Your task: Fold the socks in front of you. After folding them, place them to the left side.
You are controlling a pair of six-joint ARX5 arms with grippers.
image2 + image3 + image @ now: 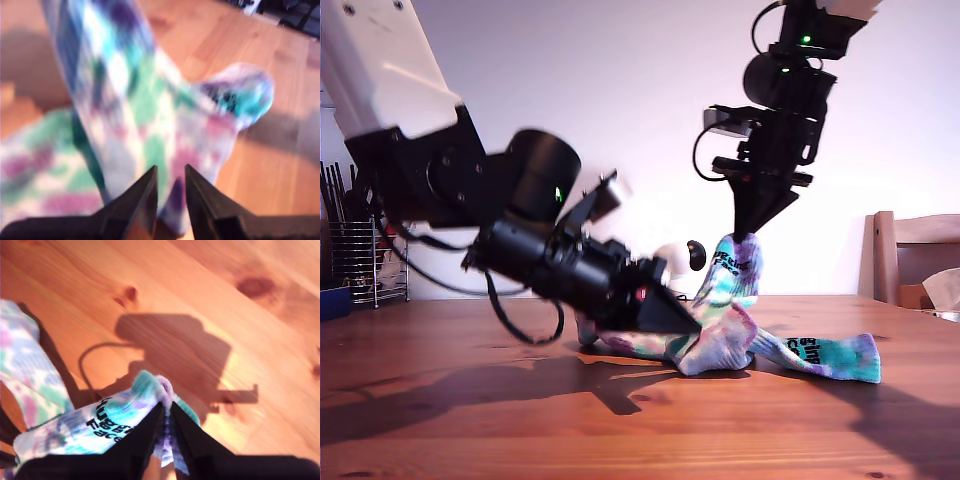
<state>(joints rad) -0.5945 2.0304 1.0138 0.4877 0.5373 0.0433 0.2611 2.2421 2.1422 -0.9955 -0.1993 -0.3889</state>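
Warm brown wooden table [440, 400] with visible grain and dark knots, spanning the full width of the exterior view. Lying on it near the middle: the socks [720, 335], long ribbed knit fabric tie-dyed teal-green, purple and white with black lettering, one end lifted off the surface, the other stretched flat toward the exterior view's right. At the exterior view's left edge stands a wire rack [365, 262]. Dark shadows cross the tabletop.
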